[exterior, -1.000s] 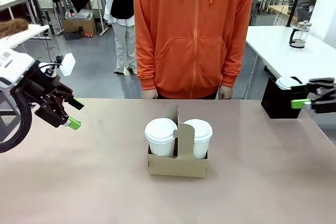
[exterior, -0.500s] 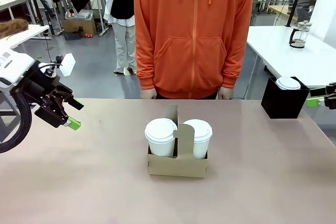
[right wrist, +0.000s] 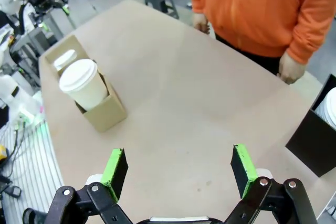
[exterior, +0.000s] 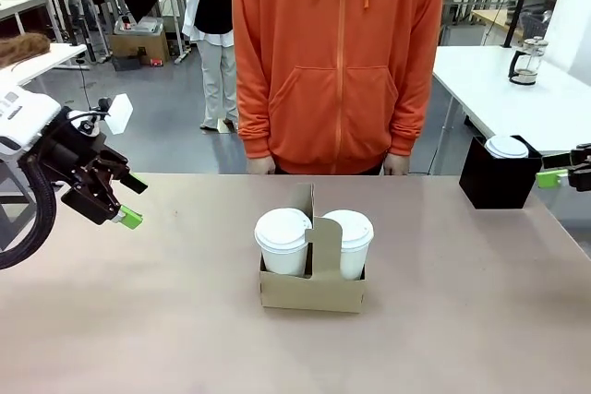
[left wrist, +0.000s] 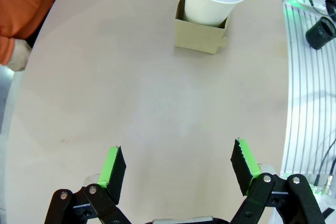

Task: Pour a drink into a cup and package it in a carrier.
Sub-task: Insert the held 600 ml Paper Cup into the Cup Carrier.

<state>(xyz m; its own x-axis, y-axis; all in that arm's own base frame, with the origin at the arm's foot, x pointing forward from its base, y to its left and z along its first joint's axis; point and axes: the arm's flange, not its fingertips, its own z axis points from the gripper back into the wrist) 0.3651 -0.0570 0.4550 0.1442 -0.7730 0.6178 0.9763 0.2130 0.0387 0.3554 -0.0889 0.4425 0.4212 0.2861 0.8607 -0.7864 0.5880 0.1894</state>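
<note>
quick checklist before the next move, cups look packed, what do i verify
1. Two lidded cups seated in the carrier: ok.
2. Lids pressed fully on: cannot tell.
3. Left end effector open and empty, off to the side of the carrier: ok.
4. Right end effector open and empty, out at the table's right edge: ok.
5. Carrier handle panel free to grasp: ok.
6. Person's hands at the far table edge, away from the carrier: ok.

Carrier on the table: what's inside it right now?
The carrier holds two white cups, each capped with a white lid, one either side of the handle panel. The lids hide whether there is drink inside.
</note>
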